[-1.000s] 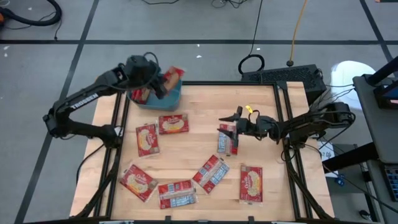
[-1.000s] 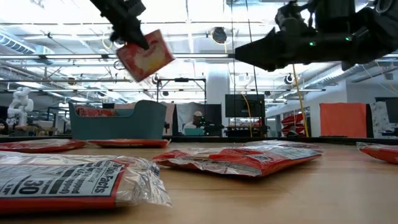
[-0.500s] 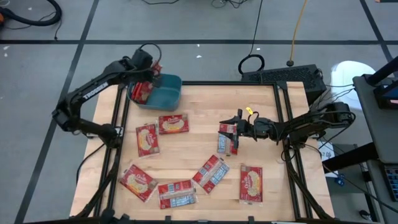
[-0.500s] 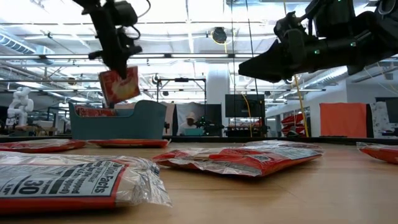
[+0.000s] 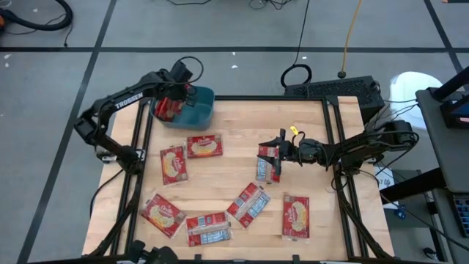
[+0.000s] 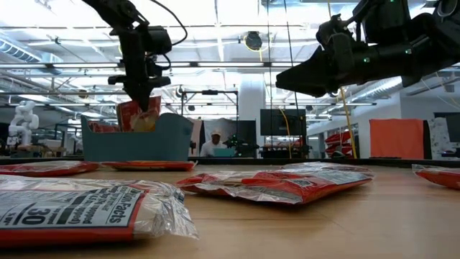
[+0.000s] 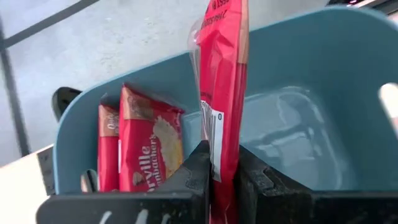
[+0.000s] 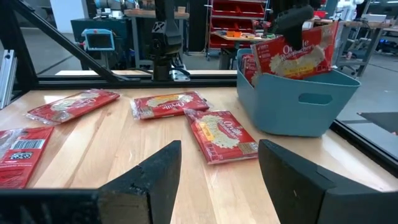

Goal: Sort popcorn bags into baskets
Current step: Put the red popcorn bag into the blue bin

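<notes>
The teal basket (image 5: pixel 192 111) stands at the table's far left corner, with two red popcorn bags (image 7: pixel 142 144) upright against its left wall. My left gripper (image 5: pixel 176 92) is over it, pointing steeply down and shut on another bag (image 6: pixel 136 115). My right gripper (image 5: pixel 273 151) hovers level and open over mid-table, right of centre, above a loose bag (image 5: pixel 264 168). Several more bags lie flat on the wood, among them one (image 5: pixel 204 146) near the basket and one (image 5: pixel 296 217) near the front right. My left gripper pinches the bag's upper end (image 7: pixel 217 134) between its two fingers, the flat packet standing edge-on between them. The fingers come from above, slanting down. The bag hangs upright below them, its lower part (image 6: pixel 142 122) behind the basket's wall; whether it touches the floor I cannot tell.
Loose bags lie at the left (image 5: pixel 173 163), the front left (image 5: pixel 163 213), the front middle (image 5: pixel 209 227) and the centre (image 5: pixel 249 204). Black frame rails (image 5: pixel 333 176) run along the table's sides. Bare wood is free at the far middle, between the basket and my right arm.
My left gripper has gone down toward the basket and rolled about its own line, staying shut. The bag, tilted and well above the basket a second ago, now stands upright with its lower part sunk behind the basket's rim.
</notes>
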Robot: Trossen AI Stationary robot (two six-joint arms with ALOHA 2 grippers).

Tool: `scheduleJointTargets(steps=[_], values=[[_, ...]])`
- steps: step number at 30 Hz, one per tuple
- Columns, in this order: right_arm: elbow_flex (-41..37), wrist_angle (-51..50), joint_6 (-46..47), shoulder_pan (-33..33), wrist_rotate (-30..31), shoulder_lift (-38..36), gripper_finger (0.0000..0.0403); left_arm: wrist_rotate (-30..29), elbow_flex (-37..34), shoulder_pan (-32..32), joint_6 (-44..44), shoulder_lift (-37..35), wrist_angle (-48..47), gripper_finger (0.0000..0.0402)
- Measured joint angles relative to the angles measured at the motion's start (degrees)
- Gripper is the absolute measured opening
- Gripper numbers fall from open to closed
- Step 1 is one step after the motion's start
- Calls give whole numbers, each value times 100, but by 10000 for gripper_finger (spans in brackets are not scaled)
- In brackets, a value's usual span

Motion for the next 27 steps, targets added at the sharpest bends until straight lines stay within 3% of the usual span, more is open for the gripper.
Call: scheduleJointTargets(steps=[20,27], values=[[2,-4,12,0,-2,0,208,-293,-7,-197,-516,8,-513,37],[2,-4,20,17,-9,0,208,-451,-195,-197,-666,19,-221,37]])
